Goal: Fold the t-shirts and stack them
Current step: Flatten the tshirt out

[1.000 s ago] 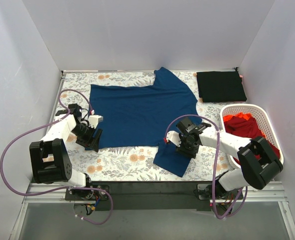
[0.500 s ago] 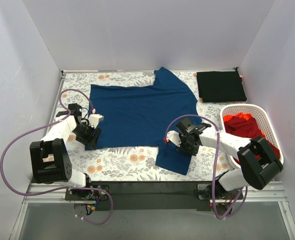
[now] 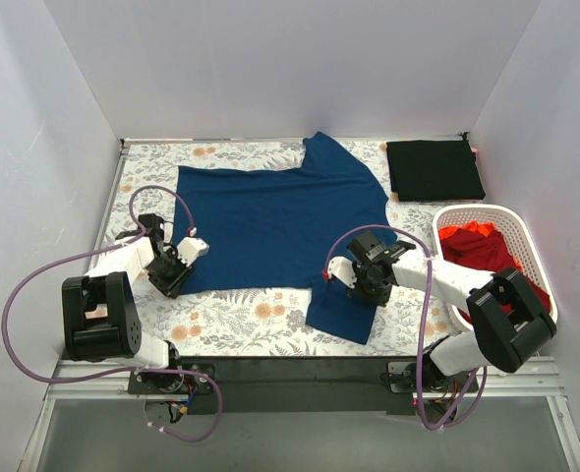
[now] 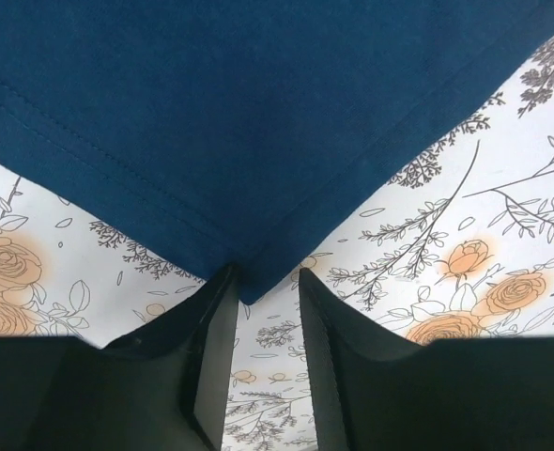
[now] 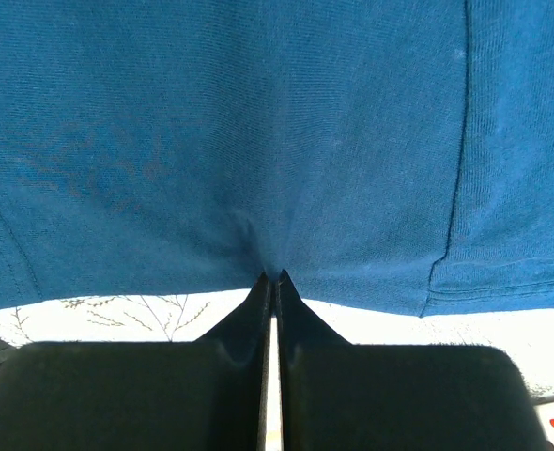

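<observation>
right claw (image 5: 273, 278) pinched tight on the navy t-shirt (image 3: 270, 216), left claw (image 4: 265, 280) parted around its corner, should close before both lift evenly.

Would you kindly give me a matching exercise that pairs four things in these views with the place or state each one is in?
Column one:
1. navy t-shirt
2. black t-shirt
3. red t-shirt
4. right gripper

Column two:
A. lying in the white basket
B. shut on navy cloth
C. spread open
D. folded, far right

Pairs: 1-C, 2-D, 3-A, 4-B
</observation>
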Motion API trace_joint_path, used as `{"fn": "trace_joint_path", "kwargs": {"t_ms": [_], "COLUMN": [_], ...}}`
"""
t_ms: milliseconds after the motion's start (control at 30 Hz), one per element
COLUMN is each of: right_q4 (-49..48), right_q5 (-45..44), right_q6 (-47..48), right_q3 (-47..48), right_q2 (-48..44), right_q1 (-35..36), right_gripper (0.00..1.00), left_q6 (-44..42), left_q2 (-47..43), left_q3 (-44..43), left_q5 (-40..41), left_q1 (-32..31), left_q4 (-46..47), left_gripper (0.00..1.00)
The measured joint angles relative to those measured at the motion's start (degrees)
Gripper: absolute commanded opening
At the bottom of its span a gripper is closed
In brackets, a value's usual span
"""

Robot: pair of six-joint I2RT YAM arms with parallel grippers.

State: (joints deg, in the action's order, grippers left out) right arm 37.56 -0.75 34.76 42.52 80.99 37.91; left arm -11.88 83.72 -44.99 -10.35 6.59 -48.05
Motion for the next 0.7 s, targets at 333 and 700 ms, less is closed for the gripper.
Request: {"fn": "trace_joint_path", "kwargs": {"t_ms": [333, 700], "right_q4": [3.52, 10.32], "right_q5": [2.80, 4.39], "right_q6": [0.46, 2.16], "right_q3": [0.20, 2.73], "right_q2": [-3.67, -12.13], "right_q1": [-0.44, -1.03], "right_gripper": [0.01, 0.01], "left_q6": [-3.87, -7.06], "left_q2": [-2.75, -6.38], "left_q3": [2.19, 0.83], "left_q5": [1.79, 0.37], "left_q1": [0.00, 1.66], "left_q4": [1.70, -6.34], "left_gripper": [0.00, 0.00]}}
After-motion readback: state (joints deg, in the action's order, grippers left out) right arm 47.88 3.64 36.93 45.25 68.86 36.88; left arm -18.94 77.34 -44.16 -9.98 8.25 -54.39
